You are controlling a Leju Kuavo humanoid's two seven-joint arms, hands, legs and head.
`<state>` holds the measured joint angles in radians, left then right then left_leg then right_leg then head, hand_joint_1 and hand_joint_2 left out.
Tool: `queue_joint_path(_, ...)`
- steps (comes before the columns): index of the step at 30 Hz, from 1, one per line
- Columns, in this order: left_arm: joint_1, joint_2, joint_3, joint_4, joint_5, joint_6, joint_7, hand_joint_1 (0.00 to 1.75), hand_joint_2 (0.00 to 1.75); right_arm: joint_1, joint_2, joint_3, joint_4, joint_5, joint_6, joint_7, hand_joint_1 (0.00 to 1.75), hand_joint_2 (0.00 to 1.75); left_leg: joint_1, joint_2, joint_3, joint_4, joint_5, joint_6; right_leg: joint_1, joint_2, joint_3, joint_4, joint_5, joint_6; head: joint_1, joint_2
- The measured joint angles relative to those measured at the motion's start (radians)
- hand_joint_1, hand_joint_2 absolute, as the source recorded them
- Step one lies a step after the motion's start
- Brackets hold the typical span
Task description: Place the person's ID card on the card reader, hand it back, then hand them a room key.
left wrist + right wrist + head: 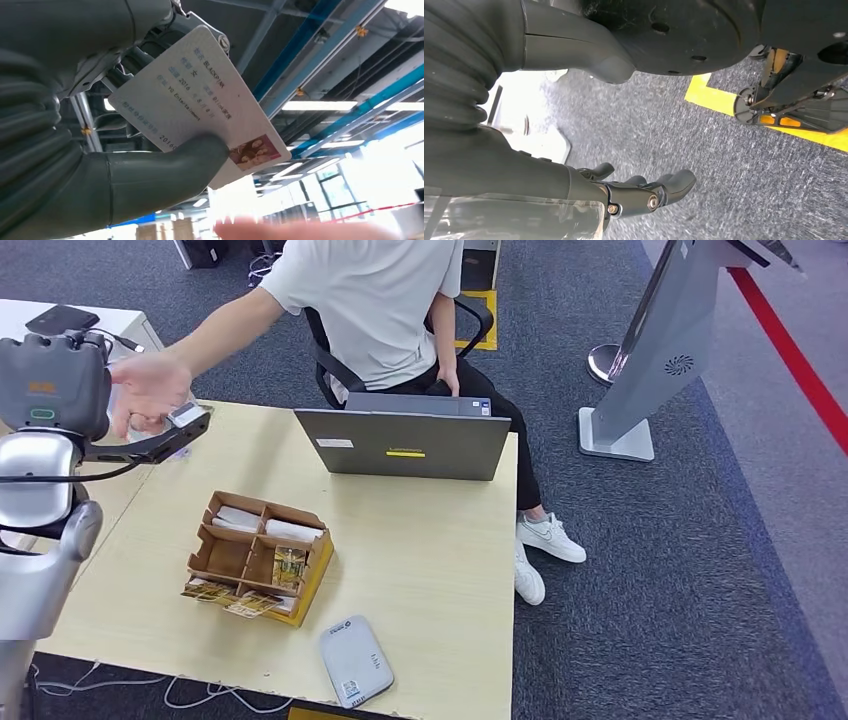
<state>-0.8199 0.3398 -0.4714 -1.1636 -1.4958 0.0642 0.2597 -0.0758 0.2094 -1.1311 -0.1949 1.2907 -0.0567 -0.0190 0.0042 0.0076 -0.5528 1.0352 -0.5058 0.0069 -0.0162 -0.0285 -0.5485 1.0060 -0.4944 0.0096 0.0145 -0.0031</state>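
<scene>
Left hand (125, 165) pinches the ID card (200, 105) beside the person's outstretched hand (148, 390), so the hand-back looks underway, while the right hand (644, 192) hangs empty, fingers loosely apart, and the room key remains to give.

Even bright indoor light, ceiling-lamp glare in left wrist view, blurred near fingertip
</scene>
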Motion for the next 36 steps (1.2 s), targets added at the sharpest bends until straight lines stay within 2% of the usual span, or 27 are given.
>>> queue_joint_path(8, -0.037, 0.039, -0.001, 0.152, 0.000, 0.033, 0.012, 1.75, 1.75, -0.002, 0.000, 0.003, 0.000, 0.001, 0.006, 0.010, 0.00, 1.75, 0.000, 0.001, -0.001, 0.000, 0.000, 0.000, 0.000, 0.001, -0.001, 0.000, 0.001, -0.001, -0.001, 0.000)
queue_joint_path(12, -0.037, 0.044, -0.001, 0.173, 0.000, 0.032, 0.012, 0.00, 1.75, -0.002, -0.003, 0.003, 0.000, 0.002, 0.017, 0.011, 0.00, 1.75, 0.000, 0.001, -0.001, 0.000, 0.000, 0.000, 0.000, 0.001, -0.001, 0.000, 0.001, -0.001, -0.001, 0.000)
queue_joint_path(23, -0.025, 0.042, 0.002, 0.180, 0.000, 0.040, 0.010, 0.00, 1.75, -0.001, -0.011, 0.005, -0.001, 0.003, 0.042, -0.003, 0.00, 1.75, 0.000, 0.001, -0.001, 0.000, 0.000, 0.000, 0.000, 0.001, -0.001, 0.000, 0.001, -0.001, -0.001, 0.000)
queue_joint_path(28, 0.007, 0.029, 0.004, 0.150, 0.000, 0.038, -0.003, 0.00, 1.75, -0.001, -0.011, 0.004, -0.001, -0.008, 0.032, 0.000, 0.00, 1.75, 0.000, 0.001, -0.001, 0.000, 0.000, 0.000, 0.000, 0.001, -0.001, 0.000, 0.001, -0.001, -0.001, 0.000)
queue_joint_path(32, 0.100, -0.013, 0.013, 0.039, 0.000, 0.023, -0.054, 0.00, 1.75, -0.001, -0.004, 0.002, 0.000, -0.033, 0.000, 0.010, 0.00, 1.75, -0.001, 0.000, -0.001, 0.000, 0.000, 0.000, -0.001, 0.000, -0.001, 0.000, 0.001, -0.001, -0.001, 0.000)
queue_joint_path(36, 0.264, -0.081, 0.012, -0.142, 0.000, -0.005, -0.083, 0.00, 1.75, -0.001, 0.000, -0.012, 0.000, -0.064, -0.017, 0.014, 0.00, 1.75, -0.003, 0.001, -0.001, 0.000, -0.001, 0.001, -0.003, 0.001, -0.001, -0.001, 0.000, 0.000, -0.001, 0.000)
